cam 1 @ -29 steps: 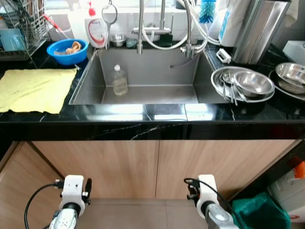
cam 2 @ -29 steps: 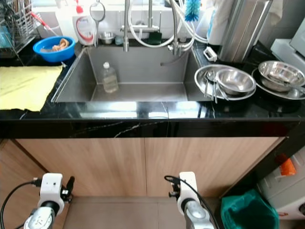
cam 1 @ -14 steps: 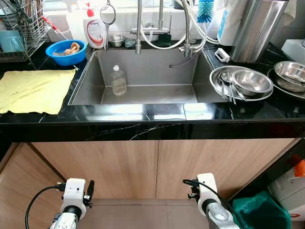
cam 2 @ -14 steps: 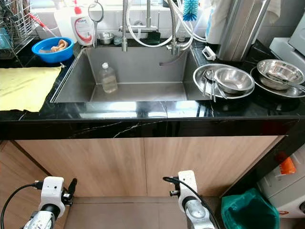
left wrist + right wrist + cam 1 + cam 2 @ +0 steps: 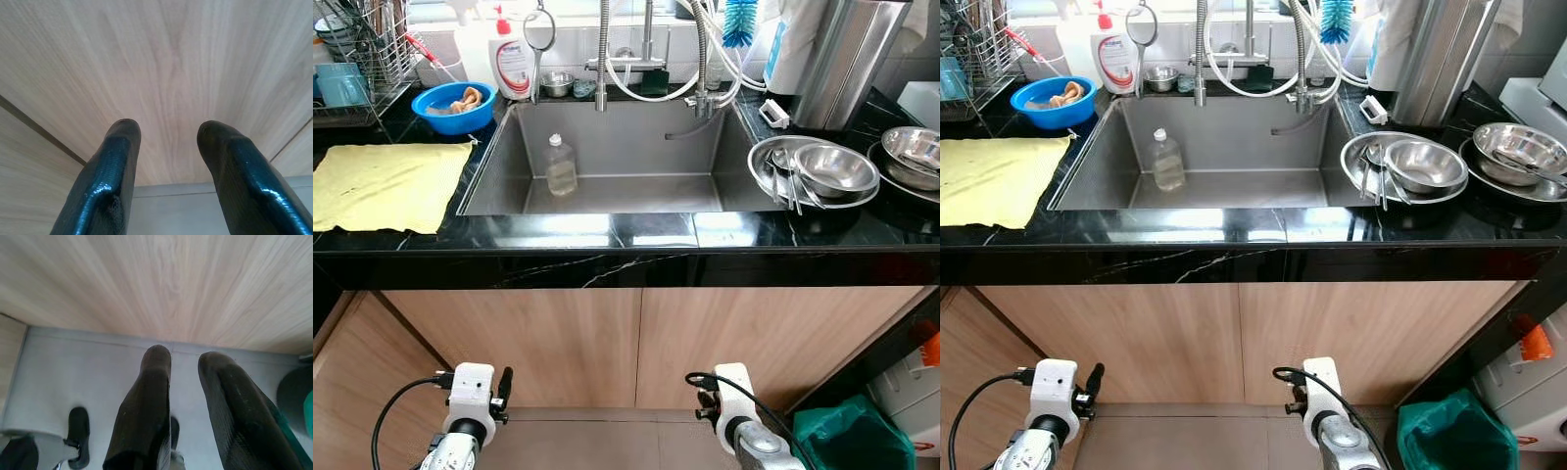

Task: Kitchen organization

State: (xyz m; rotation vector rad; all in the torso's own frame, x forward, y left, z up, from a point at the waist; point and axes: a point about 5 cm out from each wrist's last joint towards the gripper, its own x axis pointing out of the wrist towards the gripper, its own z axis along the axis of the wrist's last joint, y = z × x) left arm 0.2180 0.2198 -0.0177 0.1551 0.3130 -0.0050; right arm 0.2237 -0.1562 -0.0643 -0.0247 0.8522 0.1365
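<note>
We are standing at the black bench [image 5: 636, 230], both arms hanging low in front of the wooden cabinet doors [image 5: 636, 343]. The left claw [image 5: 166, 134] is pointing at the cabinet wood, its two fingers spread with a clear gap between them and holding nothing. The right claw [image 5: 183, 360] is hanging over the grey floor [image 5: 88, 367] at the cabinet's foot, its fingers parted by a narrow gap, also holding nothing.

Well above and ahead of both claws, the steel sink [image 5: 607, 127] is sitting sunk into the bench. A clear plastic bottle [image 5: 560, 165] is standing upright inside it, toward the left claw's side. Up and to the left of the left claw, a yellow cloth [image 5: 386, 184] is lying flat on the bench, with a blue bowl [image 5: 452, 104] beyond it and a soap bottle [image 5: 512, 64] just beside that bowl. A dish rack [image 5: 357, 59] is sitting at the far left corner.

Above the right claw's side, steel bowls [image 5: 832, 168] are resting stacked on a steel plate with utensils across them; another steel bowl [image 5: 911, 152] is sitting further right. A green bin [image 5: 857, 441] is standing on the floor just right of the right claw.
</note>
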